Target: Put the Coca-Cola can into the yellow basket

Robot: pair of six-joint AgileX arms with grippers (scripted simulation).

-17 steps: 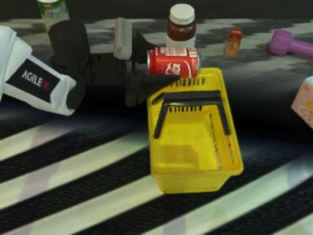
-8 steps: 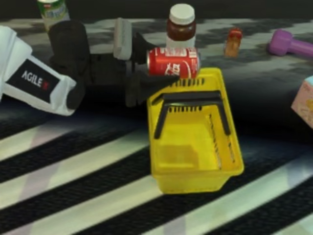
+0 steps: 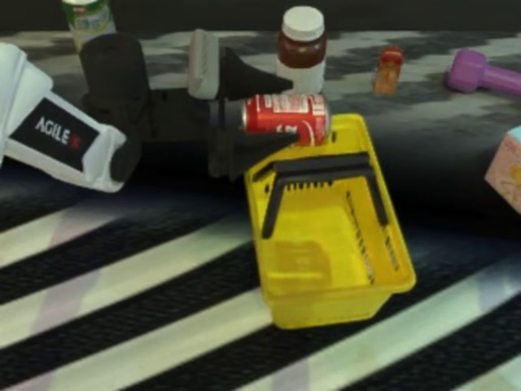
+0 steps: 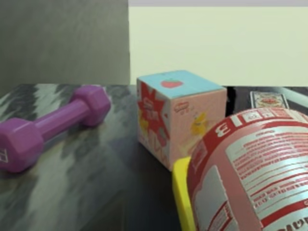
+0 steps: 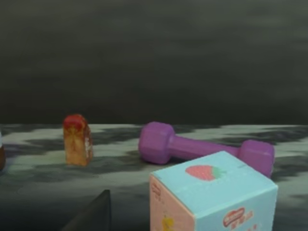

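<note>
Left gripper [image 3: 273, 110] jaws spread apart, Coca-Cola can [image 3: 286, 115] lying between them over yellow basket [image 3: 391, 287] far rim, apparently released to drop in.

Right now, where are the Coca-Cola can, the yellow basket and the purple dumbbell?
Coca-Cola can [image 3: 285, 114], top view, red side wall.
Yellow basket [image 3: 346, 307], top view, near rim.
Purple dumbbell [image 3: 470, 69], top view, the head that shows.

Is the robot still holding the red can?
No. The left gripper has opened; the Coca-Cola can lies sideways between its fingers, over the yellow basket's far rim.
</note>
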